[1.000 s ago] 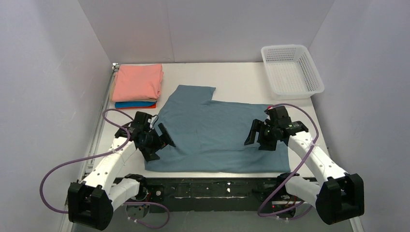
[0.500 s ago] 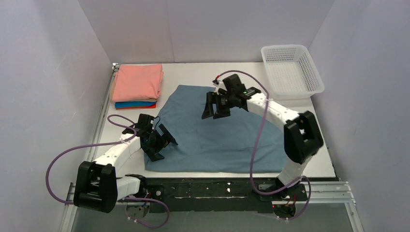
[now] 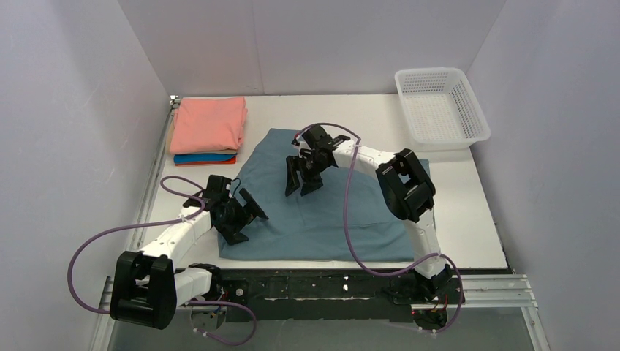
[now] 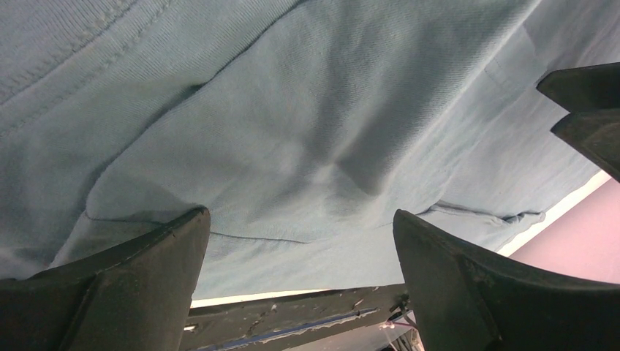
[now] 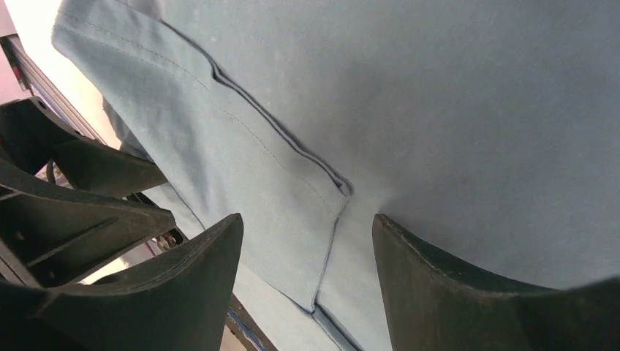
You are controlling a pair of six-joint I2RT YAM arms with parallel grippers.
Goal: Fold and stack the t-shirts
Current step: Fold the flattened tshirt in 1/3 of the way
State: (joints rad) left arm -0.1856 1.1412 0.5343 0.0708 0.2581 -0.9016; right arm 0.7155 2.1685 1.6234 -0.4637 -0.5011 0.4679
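Two wedge-shaped pairs — left fingers (image 4: 131,292), right fingers (image 5: 453,292) — stand spread above the soft, fine-woven blue-grey t-shirt (image 3: 329,219).

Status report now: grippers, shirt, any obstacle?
Left gripper open, right gripper open, both over blue-grey shirt, empty. Shirt spread flat. Folded stack, basket aside.

The white table (image 3: 351,110) carries a spread blue-grey shirt (image 3: 343,219), a pile of folded shirts (image 3: 208,124) and a basket (image 3: 431,72).
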